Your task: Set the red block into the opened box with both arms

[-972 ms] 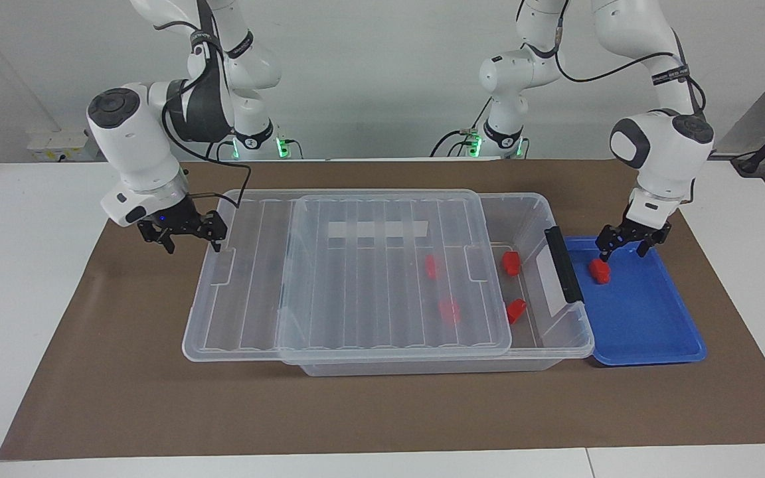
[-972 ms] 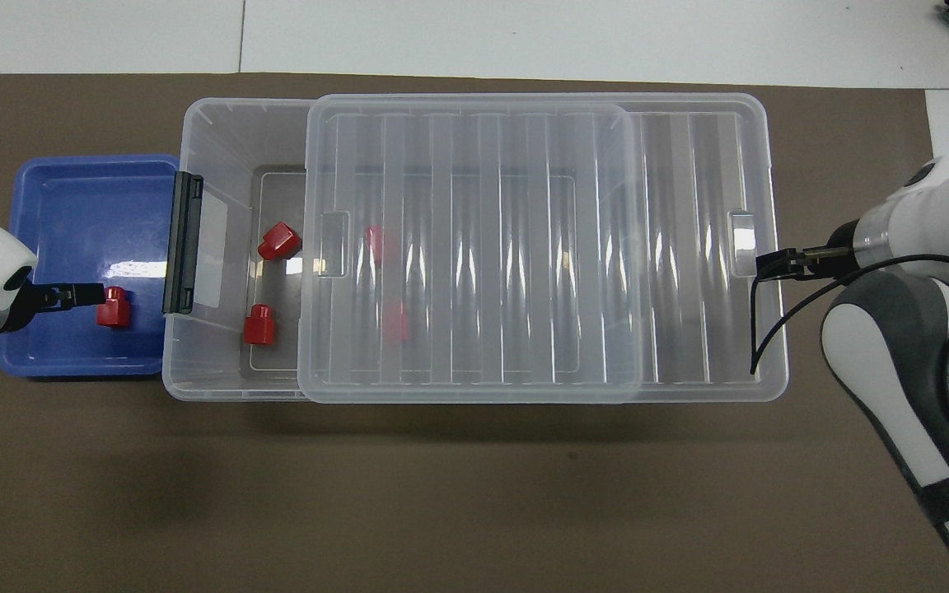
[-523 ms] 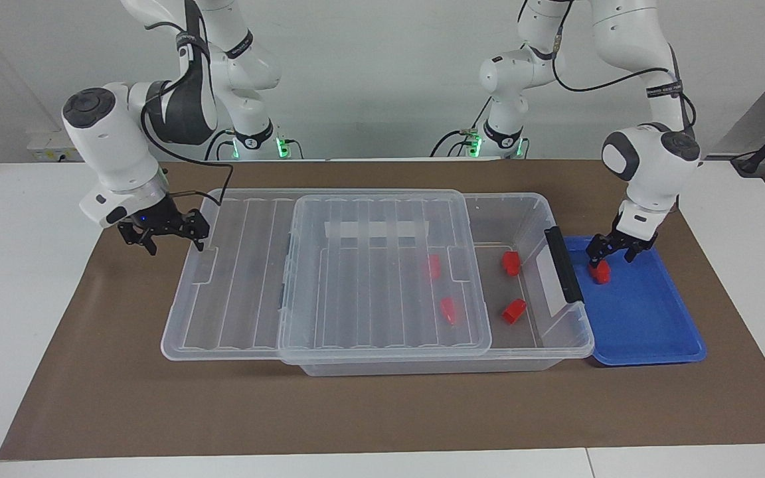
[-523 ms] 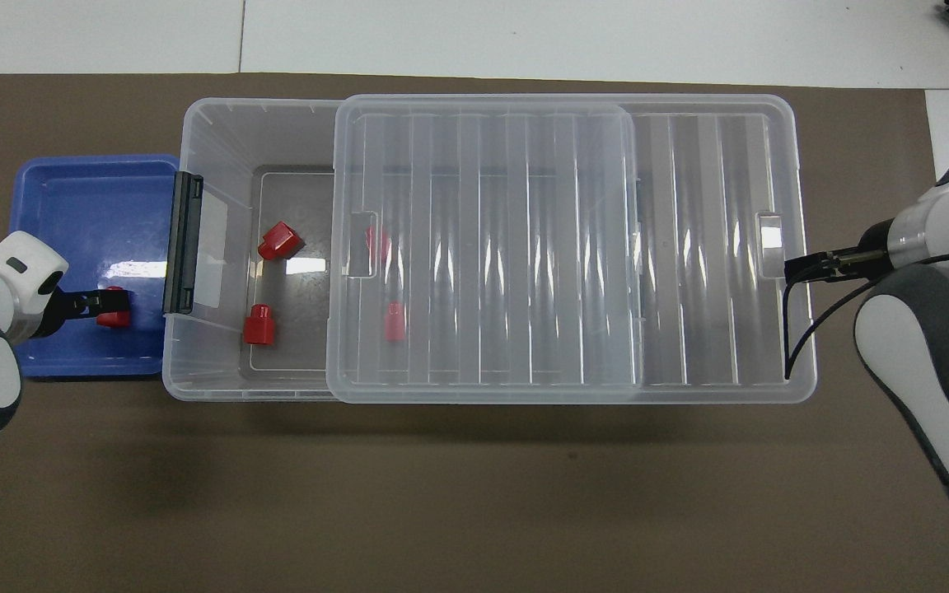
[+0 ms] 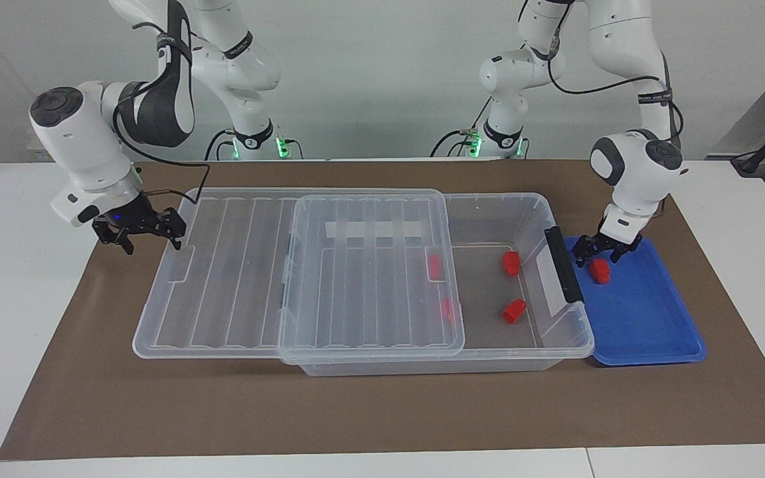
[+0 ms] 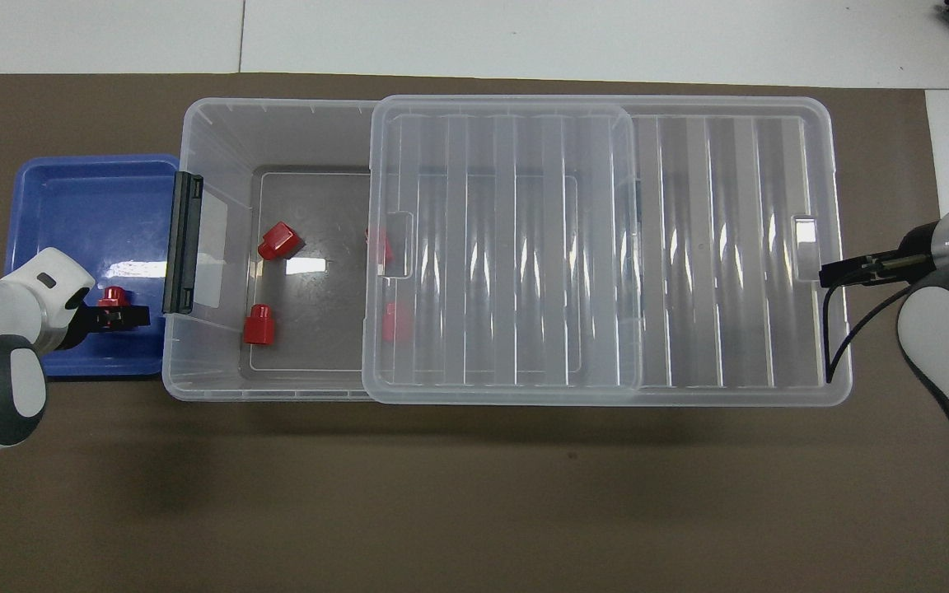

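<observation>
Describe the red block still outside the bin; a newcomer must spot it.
Find the blue tray beside the clear bin's black-handled end. The red block lies there under the left claw. It alone sits on blue; the others are inside the bin.

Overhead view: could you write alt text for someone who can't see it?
A clear box lies on a brown mat, its ribbed lid slid partway off toward the right claw. Four red blocks lie inside. The left claw is open over a fifth red block in a blue tray beside the box.
</observation>
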Controlling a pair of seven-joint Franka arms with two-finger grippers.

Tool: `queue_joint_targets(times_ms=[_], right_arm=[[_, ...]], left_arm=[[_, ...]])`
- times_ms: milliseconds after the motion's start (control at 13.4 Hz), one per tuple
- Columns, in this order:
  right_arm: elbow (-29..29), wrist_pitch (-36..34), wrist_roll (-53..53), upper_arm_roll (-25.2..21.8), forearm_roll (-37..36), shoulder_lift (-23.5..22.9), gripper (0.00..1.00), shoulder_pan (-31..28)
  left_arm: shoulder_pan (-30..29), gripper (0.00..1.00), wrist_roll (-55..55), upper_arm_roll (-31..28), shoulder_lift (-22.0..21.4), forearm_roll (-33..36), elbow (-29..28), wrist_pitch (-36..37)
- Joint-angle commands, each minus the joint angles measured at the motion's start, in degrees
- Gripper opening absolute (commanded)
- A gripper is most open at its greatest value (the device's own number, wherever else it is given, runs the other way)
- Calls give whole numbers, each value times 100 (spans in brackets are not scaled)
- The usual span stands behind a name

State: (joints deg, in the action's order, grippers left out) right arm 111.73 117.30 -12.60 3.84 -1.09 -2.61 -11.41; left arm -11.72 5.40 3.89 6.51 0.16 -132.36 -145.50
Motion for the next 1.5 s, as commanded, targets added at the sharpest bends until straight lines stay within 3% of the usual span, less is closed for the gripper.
queue_joint_targets(times_ms=[0,75,150,299,374,673,822,897,1047,1271,1421], right_arm=[[77,91,-137,47,-75,32,100,-98],[25,39,-129,47,-75,32,100,-90],[-36,-40,-85,56,-75,76,100,-63],[-63,-286,-15,56,-41,277,100,7],[-90,-400,177,64,-14,322,100,42],[-282,-821,1424,73,-23,525,100,594],[-799,-1322,2048,73,-75,428,100,814],[-1019,-1507,2243,73,-93,419,100,929],[-1433,-1867,2612,73,-102,384,100,1070],[-1951,-2088,2693,73,-75,174,100,1062],[-2076,-2264,2702,73,-14,112,100,1009]], left_arm=[[73,33,57,-72,43,89,-89,-198],[73,8,83,-64,43,89,-89,-190],[82,0,84,-72,43,89,-80,-164],[73,0,84,-72,43,89,-1,-23],[73,0,49,-72,43,81,286,412],[100,0,-591,-64,315,-77,3376,4276],[109,0,-786,-37,263,-331,4049,5247],[109,0,-1126,-28,211,-646,4173,5477],[370,0,-2869,85,61,-1157,4183,5383],[1458,0,-4684,226,17,-1080,4139,4779],[1987,0,-5083,235,-71,-1062,3903,4269]])
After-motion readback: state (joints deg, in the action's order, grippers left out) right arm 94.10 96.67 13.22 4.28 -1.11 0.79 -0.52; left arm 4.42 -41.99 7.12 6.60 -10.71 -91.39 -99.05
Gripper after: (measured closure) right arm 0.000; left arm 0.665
